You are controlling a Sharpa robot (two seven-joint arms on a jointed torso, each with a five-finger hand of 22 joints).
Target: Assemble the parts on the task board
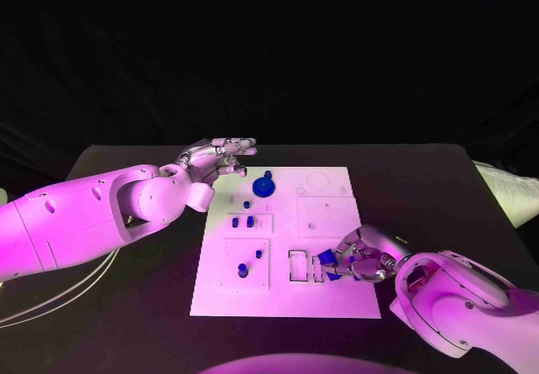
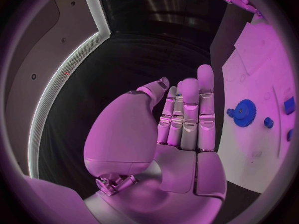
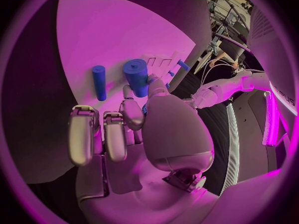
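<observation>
Board (image 1: 325, 296), white, lies in the middle of the black surface (image 1: 427, 171), its long sides running away from the robot.

Left arm (image 1: 79, 218) reaches in over the surface beside the board's far left corner. Left hand (image 1: 219, 160) hovers there, off the board, just beside the gear (image 1: 265, 185). In the left wrist view its fingers (image 2: 189, 109) stand straight and side by side, the thumb a little apart from them, and nothing is in the palm; it touches nothing that can be seen.

Right arm (image 1: 460, 304) comes in at the near right. Right hand (image 1: 361, 259) is held high over the board's near right part, next to the slotted block (image 1: 301, 265). Its fingers are curled in around a blue cylinder (image 1: 332, 261); the right wrist view shows this cylinder (image 3: 137, 77) up against the thumb and a fingertip, the other fingers (image 3: 82, 134) bent beside it. Whether the cylinder is lifted or resting on the board cannot be told.

That same wrist view shows a thinner blue peg (image 3: 99, 82) lying on the board just beside the held cylinder, which the head view hides behind the hand.

The gear stands near the board's far left edge. Nearer, two short pegs (image 1: 241, 223) stand side by side in an oblong plate, and two small pegs (image 1: 244, 269) sit in the square plate below it.
</observation>
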